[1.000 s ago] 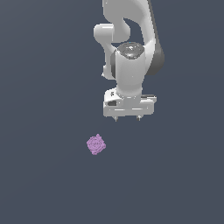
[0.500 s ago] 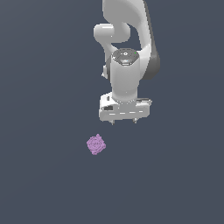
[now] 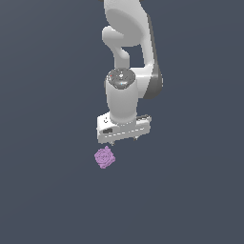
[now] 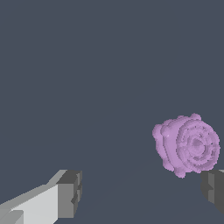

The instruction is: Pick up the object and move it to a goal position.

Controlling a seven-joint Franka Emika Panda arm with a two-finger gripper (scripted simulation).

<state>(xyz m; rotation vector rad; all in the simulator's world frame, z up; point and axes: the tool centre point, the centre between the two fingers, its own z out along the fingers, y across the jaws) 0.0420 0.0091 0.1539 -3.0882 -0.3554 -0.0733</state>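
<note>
The object (image 3: 105,157) is a small light-purple knobbly cube with ring relief, lying on the dark grey floor. My white gripper (image 3: 123,139) hangs just above it and slightly toward the exterior view's right, fingers pointing down. In the wrist view the object (image 4: 187,144) lies close to one dark fingertip (image 4: 213,187), off the midline between the two. The gripper (image 4: 142,190) is open with a wide gap and nothing between its fingers.
Only the plain dark grey floor (image 3: 47,190) surrounds the object and the arm. No other objects, walls or edges show in either view.
The gripper has moved toward the exterior view's left and lower, closing in on the object. The object has stayed where it was.
</note>
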